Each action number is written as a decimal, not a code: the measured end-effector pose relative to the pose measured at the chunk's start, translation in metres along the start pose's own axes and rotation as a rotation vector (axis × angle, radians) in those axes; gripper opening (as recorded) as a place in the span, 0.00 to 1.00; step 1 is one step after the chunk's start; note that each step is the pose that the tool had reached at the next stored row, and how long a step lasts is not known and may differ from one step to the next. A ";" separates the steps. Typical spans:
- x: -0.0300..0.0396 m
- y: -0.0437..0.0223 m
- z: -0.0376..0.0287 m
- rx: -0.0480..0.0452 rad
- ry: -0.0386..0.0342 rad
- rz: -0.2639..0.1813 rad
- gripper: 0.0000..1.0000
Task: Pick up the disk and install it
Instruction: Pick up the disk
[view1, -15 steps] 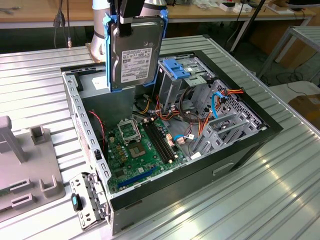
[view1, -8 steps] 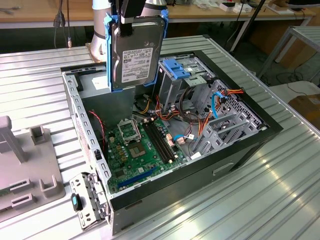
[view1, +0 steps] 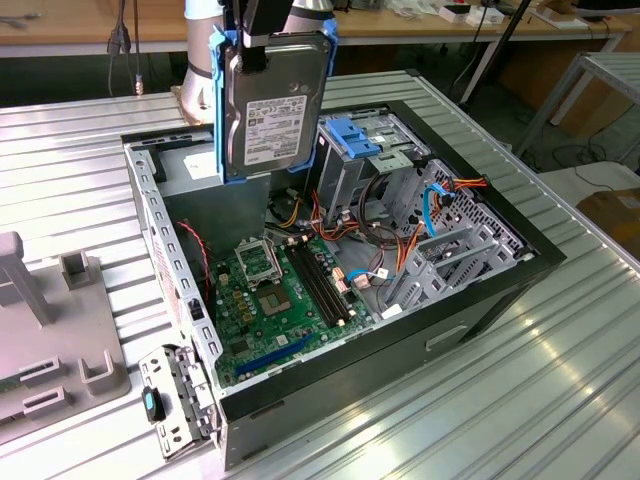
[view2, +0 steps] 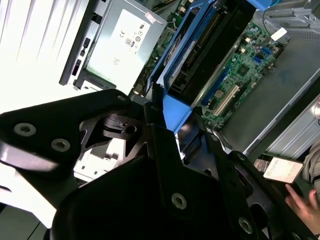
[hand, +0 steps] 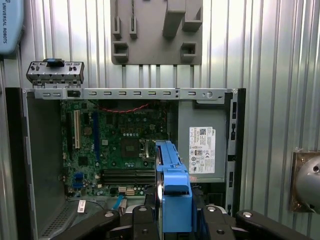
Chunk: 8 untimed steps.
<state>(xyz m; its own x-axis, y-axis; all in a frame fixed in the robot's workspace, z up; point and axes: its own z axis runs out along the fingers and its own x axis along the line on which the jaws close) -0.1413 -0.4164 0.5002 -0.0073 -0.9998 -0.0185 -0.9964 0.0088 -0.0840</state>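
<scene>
Disk (view1: 275, 105): hung upright in the air above the open computer case (view1: 470, 310), over the end far from the exterior camera. Its label faced that camera, and blue rails ran down both long edges.
Table (view1: 520, 400): ribbed metal sheet under the case, with bare strips showing along the case's sides.
Case: lay on its side with the lid off, its rim open all round and free room above it.
Motherboard (view1: 270, 300): flat on the case floor, below the disk's lower edge with a clear gap between them.
Power-supply box (hand: 202, 145): inside the case against one wall, beside the motherboard.
Drive cage (view1: 360, 150): blue-topped, inside the case, near the disk toward the exterior view's right and lower than it.
Gripper (view1: 258, 45): clenched on the disk's upper edge, high above the case rim.
</scene>
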 end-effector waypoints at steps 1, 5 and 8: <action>0.0001 -0.0018 0.0002 0.0000 0.0000 0.000 0.36; 0.0000 -0.0070 0.0006 0.0001 -0.0001 0.000 0.36; 0.0000 -0.0074 0.0006 0.0001 -0.0001 0.000 0.36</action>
<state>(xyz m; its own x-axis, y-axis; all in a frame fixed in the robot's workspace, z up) -0.1339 -0.4164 0.5002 -0.0075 -0.9998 -0.0186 -0.9964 0.0090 -0.0840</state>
